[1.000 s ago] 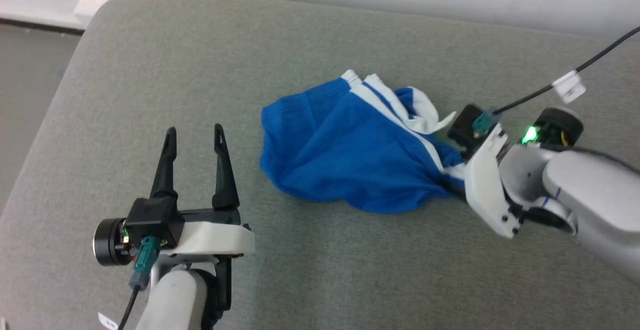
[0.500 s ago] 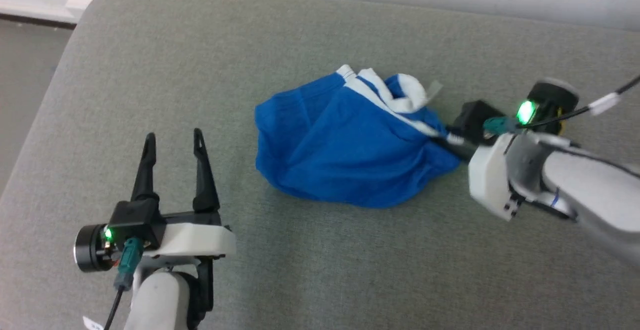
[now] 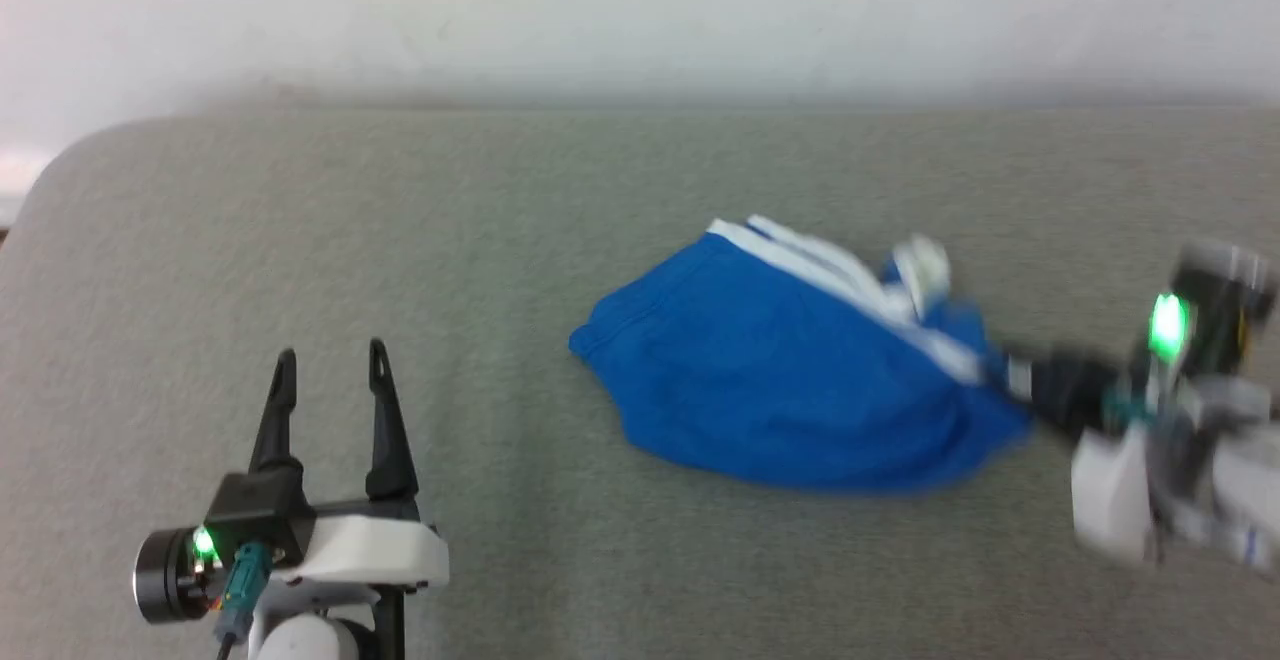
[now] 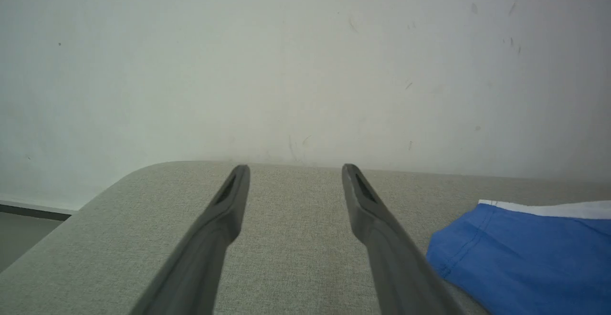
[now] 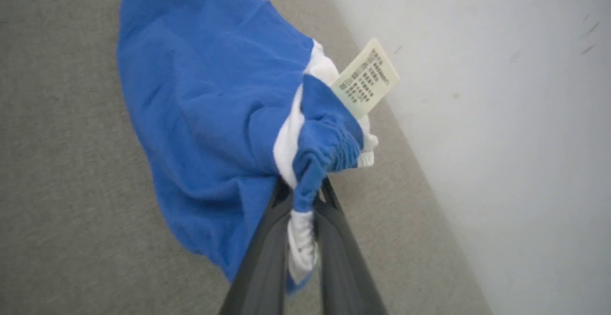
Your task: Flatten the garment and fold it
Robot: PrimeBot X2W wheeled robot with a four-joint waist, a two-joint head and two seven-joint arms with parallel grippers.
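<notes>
A plain pale wall (image 3: 640, 10) rises behind a grey fabric-covered surface (image 3: 450, 240) with a rounded far-left corner. A strip of floor (image 4: 19, 243) shows past that corner.

The garment (image 3: 790, 390), blue shorts with white trim, lies bunched on the surface right of centre. Its right end is drawn out to a point.

The right gripper (image 5: 304, 200) comes in low from the right edge and is blurred in the head view. Its 2 fingers are almost closed, pinching a gathered fold of blue cloth and white waistband (image 5: 301, 243) at that drawn-out end.

The left gripper (image 3: 332, 352) sits at the lower left over bare surface, well apart from the garment. Its 2 fingers are spread wide, holding and touching nothing.

A small white printed label (image 5: 365, 77) sticks out from the crumpled waistband on the side toward the wall.
</notes>
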